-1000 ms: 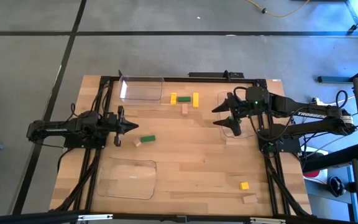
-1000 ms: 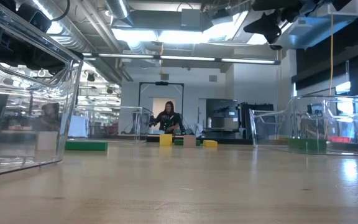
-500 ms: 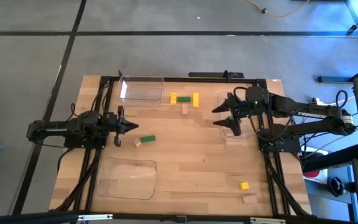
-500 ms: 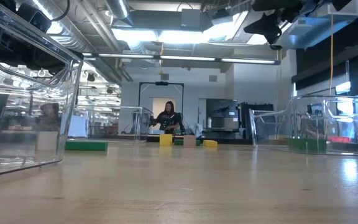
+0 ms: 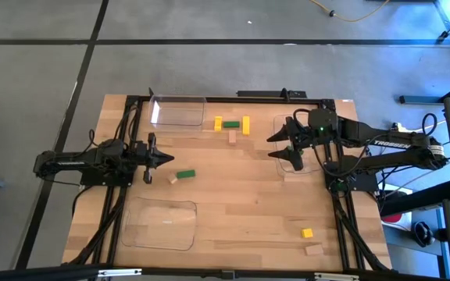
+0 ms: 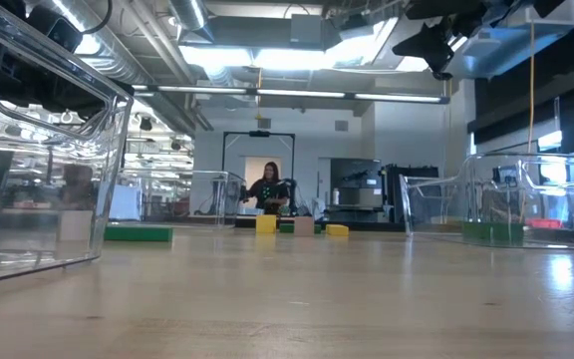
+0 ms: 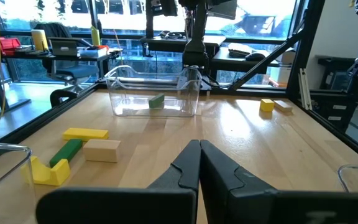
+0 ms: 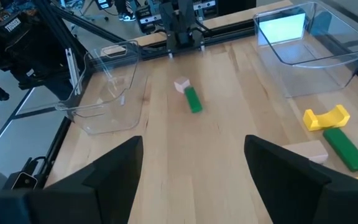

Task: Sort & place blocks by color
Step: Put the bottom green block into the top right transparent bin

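Wood table, blocks scattered. Right gripper spread, empty, above right tray; green block inside. Left gripper pressed together, idle. Next: probably fetch green block mid-table.

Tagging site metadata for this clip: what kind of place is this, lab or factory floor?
Most likely a robotics lab or workshop. The low view shows exposed ceiling ducts and a person at a bench far behind the table. The left wrist view shows desks with monitors by large windows.

Bright ceiling lights glare; table foreground blurred.
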